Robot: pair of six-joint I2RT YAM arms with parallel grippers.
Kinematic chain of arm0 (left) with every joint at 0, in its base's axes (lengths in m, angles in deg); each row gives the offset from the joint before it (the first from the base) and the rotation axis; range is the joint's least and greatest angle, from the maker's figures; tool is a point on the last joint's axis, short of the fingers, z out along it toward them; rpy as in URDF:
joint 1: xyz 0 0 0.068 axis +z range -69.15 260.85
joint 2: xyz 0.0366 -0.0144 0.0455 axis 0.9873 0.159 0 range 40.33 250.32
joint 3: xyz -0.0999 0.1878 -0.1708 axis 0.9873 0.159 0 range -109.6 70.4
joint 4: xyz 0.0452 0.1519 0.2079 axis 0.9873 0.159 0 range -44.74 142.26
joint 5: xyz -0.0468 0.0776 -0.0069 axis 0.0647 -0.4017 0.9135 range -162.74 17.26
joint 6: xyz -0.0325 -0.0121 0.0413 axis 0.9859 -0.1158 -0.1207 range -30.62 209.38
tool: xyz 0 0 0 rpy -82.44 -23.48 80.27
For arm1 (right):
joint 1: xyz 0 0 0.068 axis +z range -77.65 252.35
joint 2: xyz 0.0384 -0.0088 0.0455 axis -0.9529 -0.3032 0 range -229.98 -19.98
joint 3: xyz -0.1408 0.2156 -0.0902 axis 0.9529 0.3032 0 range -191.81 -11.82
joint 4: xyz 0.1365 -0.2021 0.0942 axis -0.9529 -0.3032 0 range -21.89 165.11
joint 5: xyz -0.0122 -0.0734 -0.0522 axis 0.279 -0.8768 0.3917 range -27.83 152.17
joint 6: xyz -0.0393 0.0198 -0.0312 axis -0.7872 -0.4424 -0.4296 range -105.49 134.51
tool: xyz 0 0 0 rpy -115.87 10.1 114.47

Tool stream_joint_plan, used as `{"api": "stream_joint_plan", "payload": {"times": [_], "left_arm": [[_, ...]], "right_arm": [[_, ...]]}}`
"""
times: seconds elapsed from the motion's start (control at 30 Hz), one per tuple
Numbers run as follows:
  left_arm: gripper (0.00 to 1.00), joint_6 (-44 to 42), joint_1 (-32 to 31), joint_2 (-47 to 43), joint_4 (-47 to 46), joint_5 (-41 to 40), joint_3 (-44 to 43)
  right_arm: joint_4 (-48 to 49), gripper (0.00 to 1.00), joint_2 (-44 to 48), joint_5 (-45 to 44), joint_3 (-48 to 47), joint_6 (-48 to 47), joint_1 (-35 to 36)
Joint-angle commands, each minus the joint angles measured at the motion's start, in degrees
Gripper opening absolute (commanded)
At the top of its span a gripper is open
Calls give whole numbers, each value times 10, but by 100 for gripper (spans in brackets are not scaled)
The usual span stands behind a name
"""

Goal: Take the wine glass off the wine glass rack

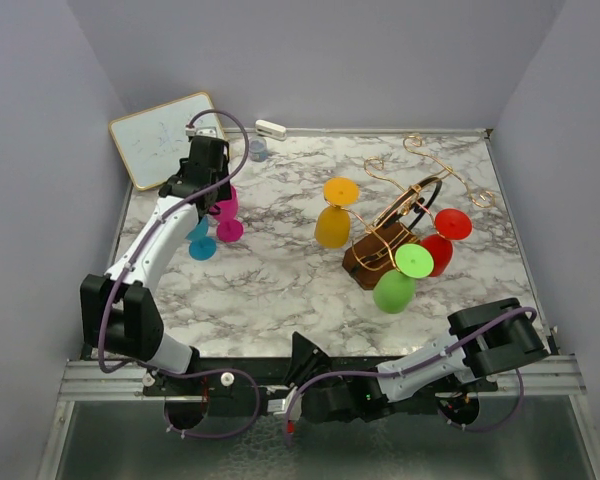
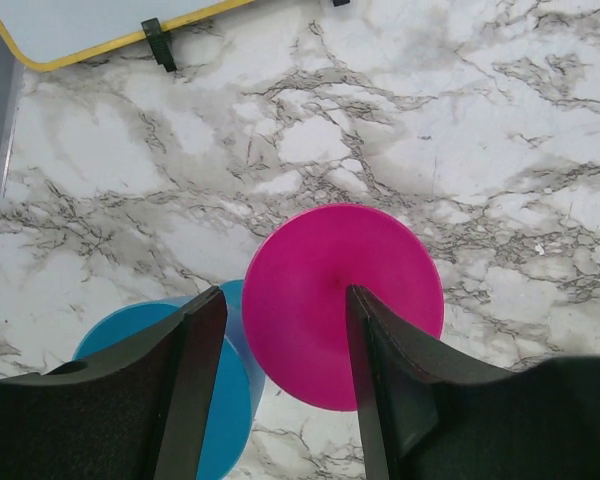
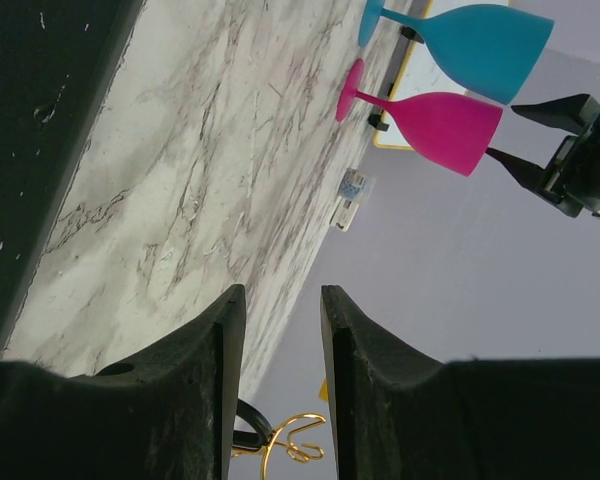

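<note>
The copper wire wine glass rack (image 1: 405,205) stands at centre right on its brown base (image 1: 363,262). A yellow (image 1: 332,226), a red (image 1: 440,246) and a green wine glass (image 1: 395,286) hang on it. A pink wine glass (image 1: 227,214) and a blue wine glass (image 1: 200,241) stand upright on the table at the far left. My left gripper (image 2: 285,295) is open just above the pink glass (image 2: 325,290), one finger on each side of its rim, with the blue glass (image 2: 205,400) beside it. My right gripper (image 3: 280,295) is open and empty, low at the near edge (image 1: 302,362).
A yellow-framed whiteboard (image 1: 165,135) leans at the back left corner. A white eraser (image 1: 270,128) and a small blue-grey cup (image 1: 258,150) sit at the back wall. Grey walls enclose the marble table (image 1: 260,290). A curl of the rack (image 3: 285,440) shows in the right wrist view.
</note>
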Motion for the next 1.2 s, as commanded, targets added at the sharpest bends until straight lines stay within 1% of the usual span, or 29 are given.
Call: {"api": "stream_joint_plan", "payload": {"times": [0.0, 0.1, 0.17, 0.23, 0.33, 0.43, 0.57, 0.63, 0.7, 0.77, 0.87, 0.97, 1.03, 1.1, 1.13, 1.17], "left_arm": [[54, 4, 1, -52, 1, -4, -2], [54, 8, 1, -100, 5, -13, 3], [54, 11, 1, -153, -9, -10, 24], [54, 17, 1, -234, -34, -6, 67], [54, 33, 1, -366, -78, -6, 158], [56, 60, 1, -504, -92, -29, 243], [57, 97, 1, -671, -72, -91, 325], [58, 103, 0, -737, -62, -115, 354], [57, 111, 0, -782, -52, -128, 365], [58, 110, 0, -800, -33, -140, 358], [57, 128, 0, -791, 17, -185, 344], [57, 134, 0, -776, 24, -170, 341], [57, 133, 0, -770, 23, -156, 342], [57, 133, -1, -768, 23, -149, 344], [57, 134, -1, -768, 23, -149, 344], [57, 135, -1, -768, 25, -150, 344]], "right_arm": [[-9, 36, -4, 12, -18, 19, 3], [-12, 36, -5, 14, -24, 28, 4], [-16, 36, -7, 15, -32, 33, 3], [-21, 36, -11, 17, -47, 35, 3], [-24, 36, -18, 31, -78, 32, -6], [-12, 36, -25, 52, -121, 11, -28], [22, 37, -48, 70, -215, -35, -81], [1, 37, -67, 73, -286, -33, -119], [-26, 37, -85, 71, -365, -21, -161], [-82, 37, -99, 70, -453, 13, -199], [-170, 38, -101, 78, -584, 86, -259], [-233, 43, -77, 96, -683, 173, -327], [-306, 43, -59, 120, -751, 264, -383], [-402, 44, -37, 155, -815, 378, -444], [-464, 44, -19, 171, -836, 432, -472], [-498, 44, 4, 182, -844, 486, -500]]}}
